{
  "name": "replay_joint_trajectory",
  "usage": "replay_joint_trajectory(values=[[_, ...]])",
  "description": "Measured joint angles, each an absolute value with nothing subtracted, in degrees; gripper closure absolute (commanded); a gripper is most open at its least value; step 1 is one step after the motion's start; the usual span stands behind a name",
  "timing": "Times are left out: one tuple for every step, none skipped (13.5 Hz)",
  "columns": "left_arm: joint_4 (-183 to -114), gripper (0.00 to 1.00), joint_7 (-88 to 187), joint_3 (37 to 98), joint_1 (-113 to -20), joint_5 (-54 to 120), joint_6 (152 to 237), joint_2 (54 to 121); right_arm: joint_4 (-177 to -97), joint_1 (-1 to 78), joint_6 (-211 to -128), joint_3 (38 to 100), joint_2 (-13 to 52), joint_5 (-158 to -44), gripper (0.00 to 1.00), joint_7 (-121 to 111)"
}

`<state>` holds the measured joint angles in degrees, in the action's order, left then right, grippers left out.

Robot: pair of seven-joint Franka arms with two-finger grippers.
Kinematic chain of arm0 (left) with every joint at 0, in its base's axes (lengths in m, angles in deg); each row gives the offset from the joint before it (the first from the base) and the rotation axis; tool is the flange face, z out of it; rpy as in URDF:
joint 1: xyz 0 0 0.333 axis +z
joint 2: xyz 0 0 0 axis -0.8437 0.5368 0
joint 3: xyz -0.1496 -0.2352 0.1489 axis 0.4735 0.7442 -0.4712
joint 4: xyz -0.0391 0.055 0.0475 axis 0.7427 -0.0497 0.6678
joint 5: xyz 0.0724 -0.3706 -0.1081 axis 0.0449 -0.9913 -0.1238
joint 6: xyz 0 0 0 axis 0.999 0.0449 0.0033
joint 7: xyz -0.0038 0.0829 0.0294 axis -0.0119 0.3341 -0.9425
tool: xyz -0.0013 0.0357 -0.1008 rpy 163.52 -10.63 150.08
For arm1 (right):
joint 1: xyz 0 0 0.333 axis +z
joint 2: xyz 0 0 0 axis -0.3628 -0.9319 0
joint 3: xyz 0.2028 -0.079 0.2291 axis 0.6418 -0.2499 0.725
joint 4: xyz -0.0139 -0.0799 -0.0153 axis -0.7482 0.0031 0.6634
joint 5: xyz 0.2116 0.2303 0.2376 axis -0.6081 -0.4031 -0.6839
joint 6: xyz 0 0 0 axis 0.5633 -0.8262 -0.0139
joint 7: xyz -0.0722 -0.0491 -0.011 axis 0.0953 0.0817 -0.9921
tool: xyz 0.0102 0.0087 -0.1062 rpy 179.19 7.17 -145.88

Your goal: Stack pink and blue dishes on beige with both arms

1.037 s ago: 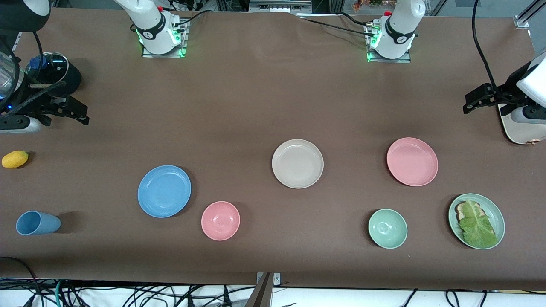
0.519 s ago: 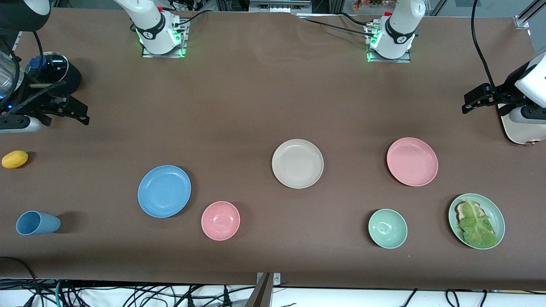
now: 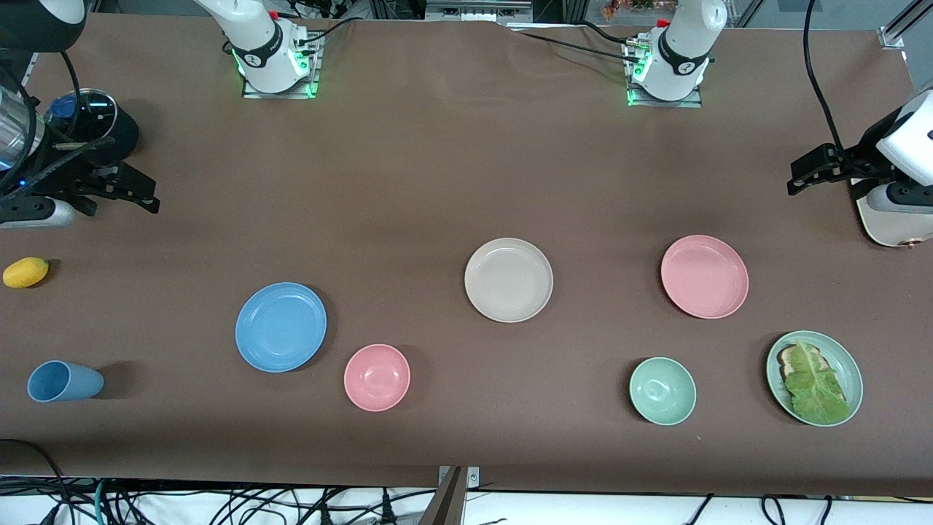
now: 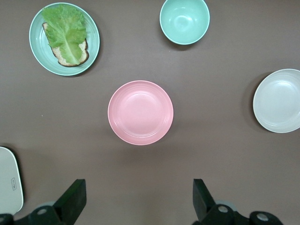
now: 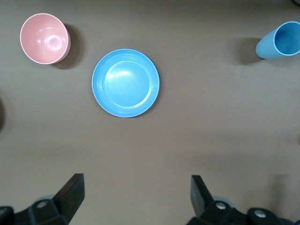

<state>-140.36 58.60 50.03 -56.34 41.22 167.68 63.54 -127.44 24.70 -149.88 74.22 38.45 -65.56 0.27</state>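
- The pink plate lies flat on the worktop, ahead of your left claw, whose jaws stand released and empty.
- The blue plate lies likewise ahead of the right claw, also spread wide and holding nothing.
- The beige plate sits between them, well apart from both claws.
- All three look light, stiff and smooth, likely slippery; pinch each at its shallow rim, since the flat middle gives no hold.
- Both claws are high above the worktop's ends; the front view cuts off their wrists, and only the fingertips show in the wrist views.
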Motion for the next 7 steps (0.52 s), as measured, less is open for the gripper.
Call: replay_joint_trajectory(values=[[-140.4,0.0,58.6,50.0,-56.3,41.2,167.7,63.6,-127.5,24.7,-149.5,74.2,38.5,-65.6,0.0,0.3],[-140.4,0.0,58.6,50.0,-56.3,41.2,167.7,63.6,-127.5,24.7,-149.1,74.2,38.5,-65.6,0.0,0.3],[-140.4,0.0,58.6,50.0,-56.3,41.2,167.7,63.6,-127.5,24.7,-148.9,74.2,38.5,-65.6,0.0,0.3],[-140.4,0.0,58.6,50.0,-56.3,41.2,167.7,63.6,-127.5,24.7,-148.9,74.3,38.5,-65.6,0.0,0.3],[-140.3,0.0,58.6,50.0,-56.3,41.2,167.7,63.6,-127.5,24.7,-148.9,74.4,38.5,-65.7,0.0,0.3],[-140.3,0.0,58.6,50.0,-56.3,41.2,167.7,63.6,-127.5,24.7,-148.9,74.8,38.5,-65.7,0.0,0.3],[-140.3,0.0,58.6,50.0,-56.3,41.2,167.7,63.6,-127.5,24.7,-148.9,75.1,38.5,-65.7,0.0,0.3]])
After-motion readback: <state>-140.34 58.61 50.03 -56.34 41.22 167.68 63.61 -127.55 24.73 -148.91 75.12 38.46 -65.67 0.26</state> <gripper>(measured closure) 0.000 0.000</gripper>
